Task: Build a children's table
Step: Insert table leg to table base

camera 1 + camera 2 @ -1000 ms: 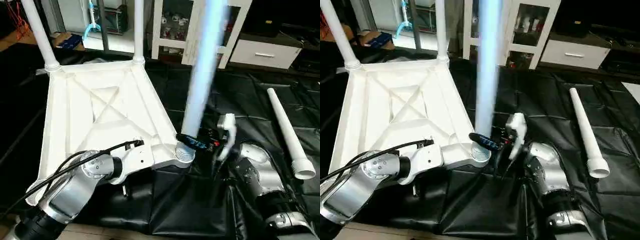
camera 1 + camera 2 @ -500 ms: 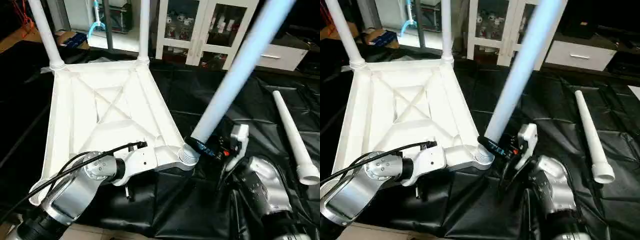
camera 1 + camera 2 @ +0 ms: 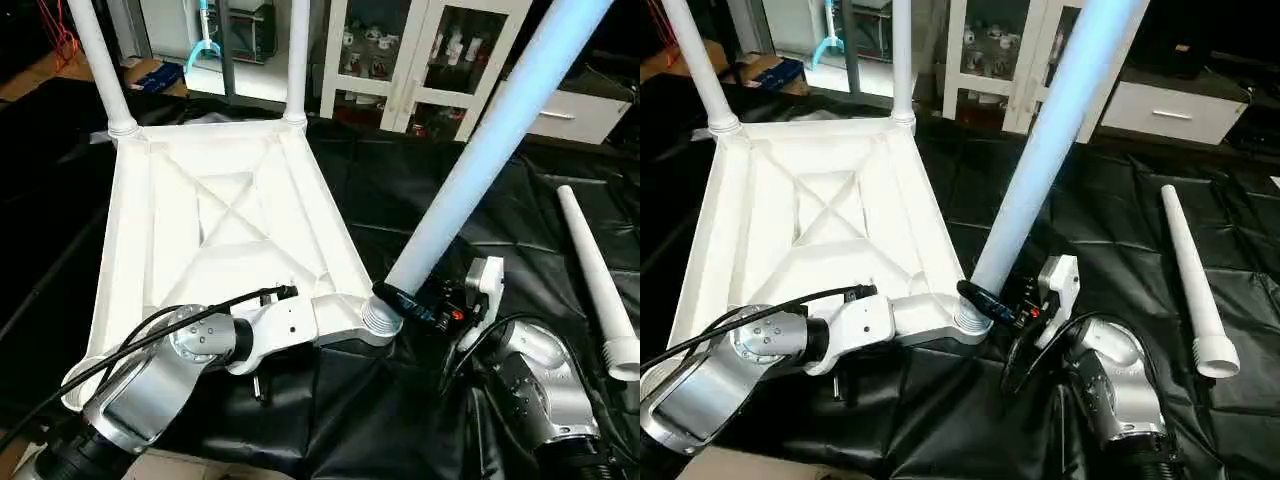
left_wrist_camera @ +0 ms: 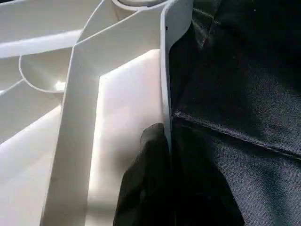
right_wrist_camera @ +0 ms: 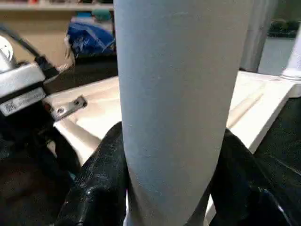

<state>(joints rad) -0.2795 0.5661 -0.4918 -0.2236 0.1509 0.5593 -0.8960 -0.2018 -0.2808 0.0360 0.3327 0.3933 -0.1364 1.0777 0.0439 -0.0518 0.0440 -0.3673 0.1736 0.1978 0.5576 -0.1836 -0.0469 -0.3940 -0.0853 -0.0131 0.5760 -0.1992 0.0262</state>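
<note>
At near corner socket: right jaws clamped on tilted long white tube leg (image 3: 470, 160); left jaws seemingly pinching white ribbed plastic tabletop (image 3: 210, 230). Straighten upright before seating.

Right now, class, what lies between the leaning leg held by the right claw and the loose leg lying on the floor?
In the left eye view, the right claw and its silver arm lie, over wrinkled black sheet, between the leaning leg and the loose leg.

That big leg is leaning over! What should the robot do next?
Probably tip the leg upright over the near corner socket. It leans away while the two far legs stand straight. The right end effector grips its base; the left end effector pinches the tabletop's rim.
</note>
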